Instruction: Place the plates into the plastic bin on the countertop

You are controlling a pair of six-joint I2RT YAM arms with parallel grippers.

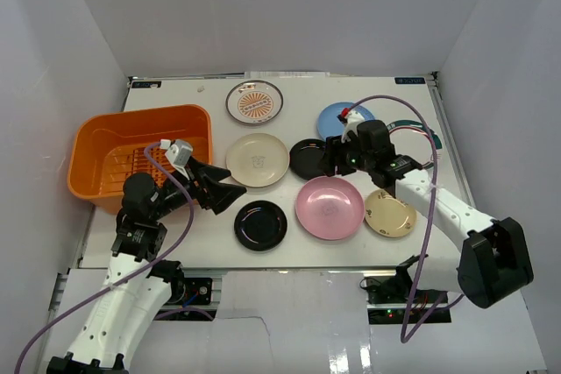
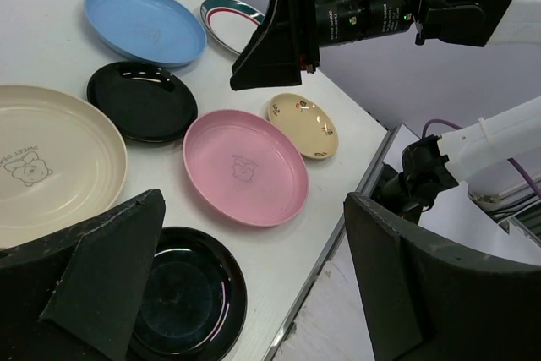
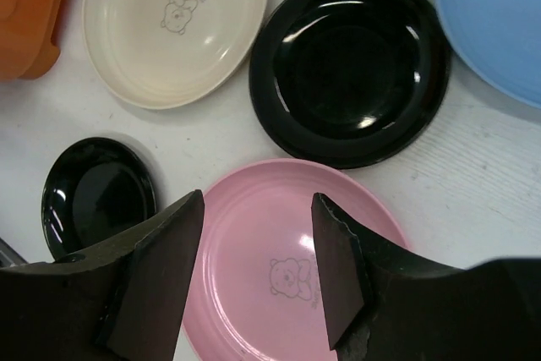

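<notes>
Both hold nothing: my right gripper [image 3: 258, 209] hangs half-spread above the rim of the rear black plate, likely to pinch it; my left gripper [image 1: 226, 192] gapes wide near the plastic bin [image 1: 88, 151].

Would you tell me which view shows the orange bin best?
The top view: nearly the whole bin shows, rim and slotted floor. The right wrist catches one corner only; the left wrist misses it.

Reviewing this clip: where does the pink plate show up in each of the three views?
Top external: the pink plate lies right of centre, near the table's front edge.
Left wrist: it is at the middle of the picture.
Right wrist: it is at bottom centre, cut off by the lower edge.
Shared landmark: the cream bear-print plate.
</notes>
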